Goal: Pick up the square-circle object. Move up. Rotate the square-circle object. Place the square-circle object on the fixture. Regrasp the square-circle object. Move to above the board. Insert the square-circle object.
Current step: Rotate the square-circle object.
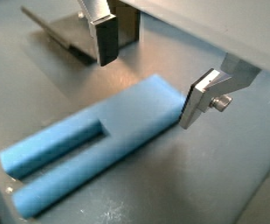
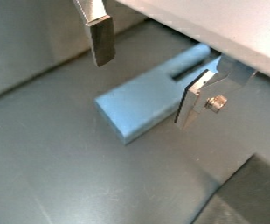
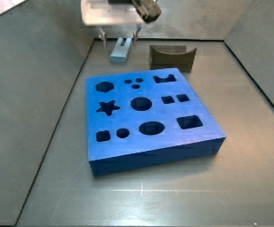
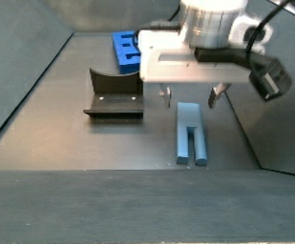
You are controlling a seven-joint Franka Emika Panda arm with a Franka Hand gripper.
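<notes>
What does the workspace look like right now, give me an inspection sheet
Surface: plain grey floor, bare apart from the job's things.
Job's things: light blue elongated slotted peg lying flat on the floor; dark brown notched fixture beside it, empty; thick bright blue board with dark shape cutouts, all unfilled.
Clutter: nothing seen.
Grippers: gripper above one end of the peg, fingers open to either side, not touching.
Cables: black cable on the arm.
Surroundings: grey walls around the floor.
</notes>
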